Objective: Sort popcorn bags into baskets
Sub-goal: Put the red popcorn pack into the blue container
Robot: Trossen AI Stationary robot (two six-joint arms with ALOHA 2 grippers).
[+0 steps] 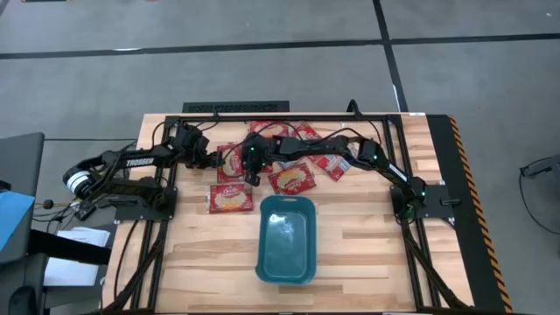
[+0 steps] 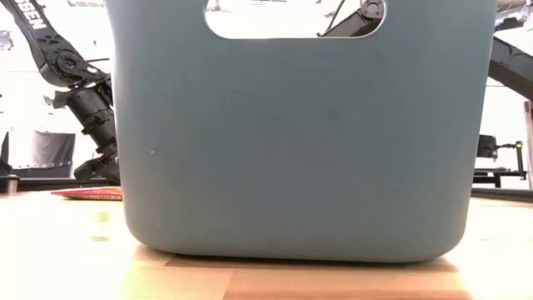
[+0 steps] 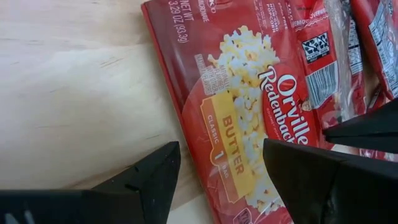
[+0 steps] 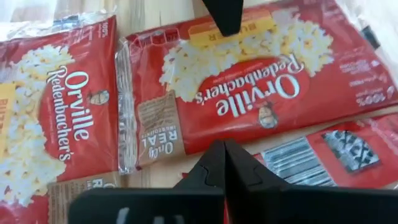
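Several red popcorn bags (image 1: pixel 293 179) lie flat on the wooden table behind the teal basket (image 1: pixel 286 238). One bag (image 1: pixel 232 161) lies between my two grippers. My left gripper (image 1: pixel 213 160) (image 3: pixel 217 177) is open, one finger over the bare wood and the other over this bag's (image 3: pixel 261 99) printed face, either side of its long edge. My right gripper (image 1: pixel 251 172) (image 4: pixel 224 155) is shut, its tips at the opposite long edge of the same bag (image 4: pixel 249 93). The left finger's tip (image 4: pixel 224 15) shows beyond that bag. My left gripper slants down from the table's left over the bag's long edge (image 3: pixel 186 130); I cannot tell whether its fingertips touch the bag or the wood. My right gripper slants down from the table's right with shut tips beside the bag's other long edge (image 4: pixel 205 140); I cannot tell whether it touches.
More bags lie close by: one nearer the front (image 1: pixel 229 199) (image 4: pixel 56 137), one face down with barcodes (image 4: pixel 329 149), others toward the far edge (image 1: pixel 262 131). The basket's wall (image 2: pixel 291 133) fills the low view, with a bag (image 2: pixel 87 193) to its left.
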